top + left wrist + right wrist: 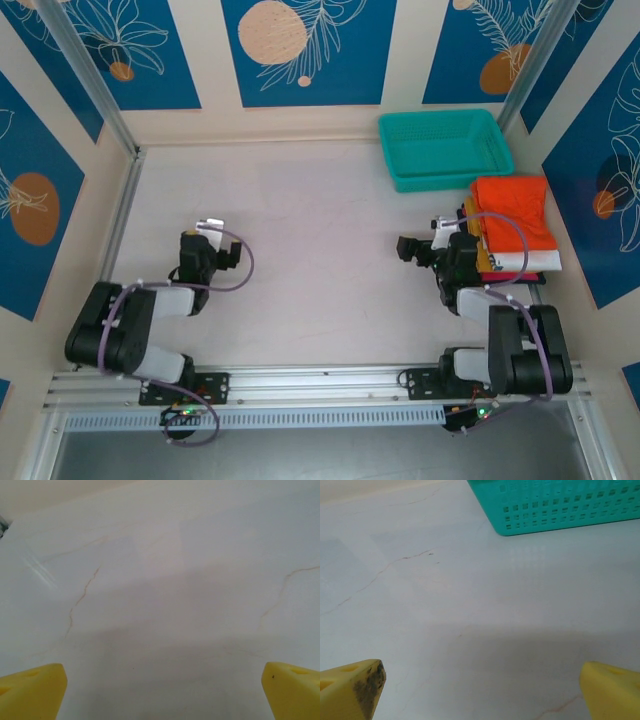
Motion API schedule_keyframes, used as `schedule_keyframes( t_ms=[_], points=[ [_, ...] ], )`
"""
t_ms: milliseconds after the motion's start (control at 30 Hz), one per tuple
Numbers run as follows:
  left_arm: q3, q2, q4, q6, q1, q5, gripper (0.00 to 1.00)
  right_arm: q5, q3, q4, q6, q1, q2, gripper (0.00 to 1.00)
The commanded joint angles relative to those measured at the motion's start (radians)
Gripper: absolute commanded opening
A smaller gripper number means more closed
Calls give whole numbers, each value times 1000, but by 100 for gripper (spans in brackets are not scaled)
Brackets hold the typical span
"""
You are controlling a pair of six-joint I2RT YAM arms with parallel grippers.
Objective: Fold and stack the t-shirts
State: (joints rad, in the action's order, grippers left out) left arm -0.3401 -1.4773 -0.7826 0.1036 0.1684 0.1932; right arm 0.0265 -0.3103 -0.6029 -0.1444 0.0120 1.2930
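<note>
On pale, maybe marble table (300,230), t-shirts (512,215) at rt, blue floral walls (300,50)

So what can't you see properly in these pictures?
- The pile of t-shirts, top view: too small to count the layers, and the right arm covers its left edge.
- The teal basket, right wrist view: cut off by the top and right edges.
- The jaws, both wrist views: the bottom edge cuts off all but their yellow tips.
</note>
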Motion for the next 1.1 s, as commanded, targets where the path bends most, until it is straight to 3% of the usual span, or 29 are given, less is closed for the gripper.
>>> schedule_keyframes(
  t_ms=[0, 167, 400, 1067],
  points=[
    [6, -91, -248, -38, -74, -90, 100, -8, -55, -148, 47, -2, 59, 99],
    [-40, -78, -126, -66, -102, -131, 100, -54, -87, -262, 32, 25, 238, 99],
    [-38, -79, -138, -61, -99, -122, 100, -25, -110, -193, 43, 13, 230, 99],
    [-39, -80, -139, -59, -99, -124, 100, -23, -107, -203, 43, 11, 229, 99]
  ],
)
